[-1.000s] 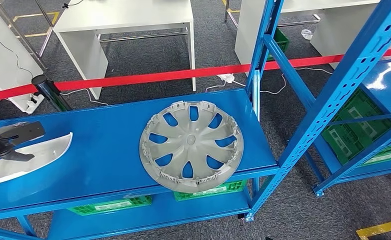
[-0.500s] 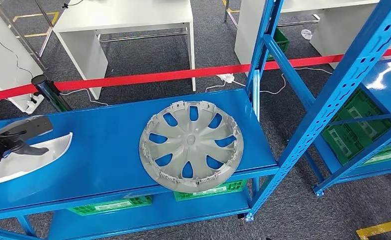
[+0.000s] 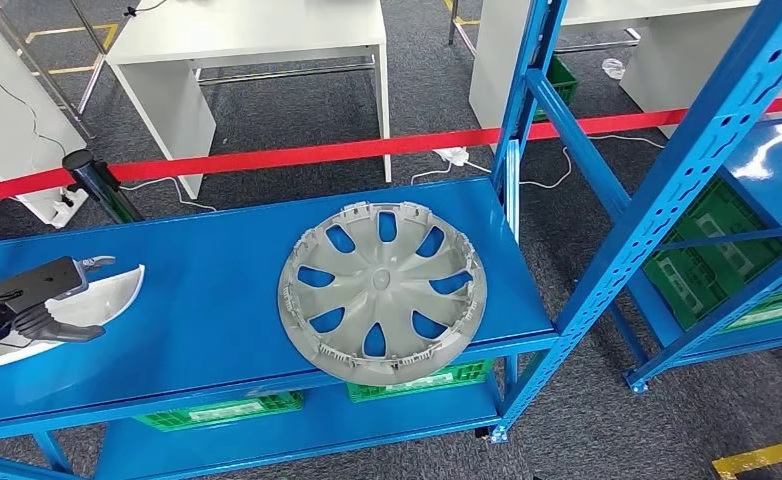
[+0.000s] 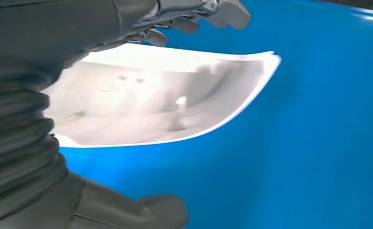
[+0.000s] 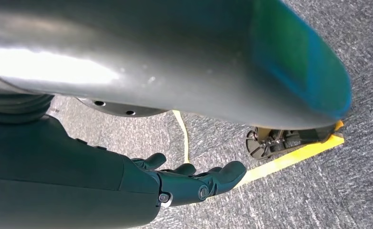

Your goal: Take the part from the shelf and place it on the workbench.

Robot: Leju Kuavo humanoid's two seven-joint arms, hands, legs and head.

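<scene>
White curved trim panel (image 3: 67, 315) at 9 o'clock on blue shelf (image 3: 217, 290), well apart from hubcap (image 3: 382, 292) at centre. Likely light, thin, flexy, slick; best pinched at curved rim. Left hand (image 3: 42, 300) spread over panel, nothing gripped. Right hand (image 5: 194, 183) hanging, fingers loosely extended, empty.

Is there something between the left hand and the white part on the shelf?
Nothing visible. The left hand is over the white part on the blue shelf, fingers spread around its edge. The hubcap lies apart.
</scene>
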